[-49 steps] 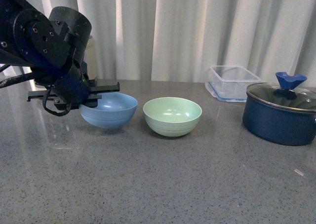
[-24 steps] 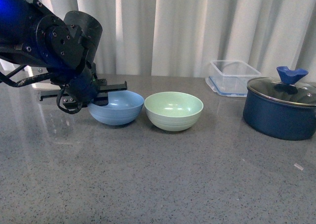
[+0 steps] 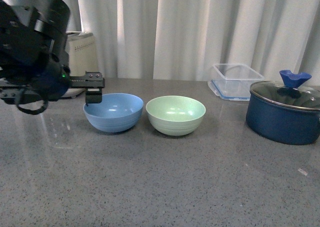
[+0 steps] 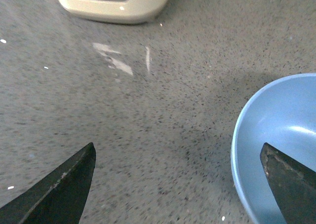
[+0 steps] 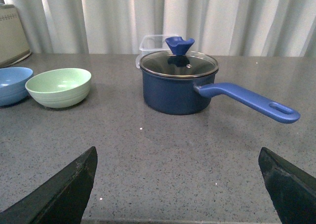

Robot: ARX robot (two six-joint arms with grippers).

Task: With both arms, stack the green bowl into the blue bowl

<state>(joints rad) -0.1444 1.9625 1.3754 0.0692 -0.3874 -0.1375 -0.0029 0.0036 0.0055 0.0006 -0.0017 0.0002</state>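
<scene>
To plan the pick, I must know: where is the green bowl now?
Front view: the green bowl stands near the middle, just right of the blue bowl; the pot is farther right.

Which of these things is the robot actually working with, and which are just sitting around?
In the job: blue bowl, green bowl, left gripper, right gripper.
Just lying about: navy lidded pot, clear plastic container, beige appliance.
</scene>
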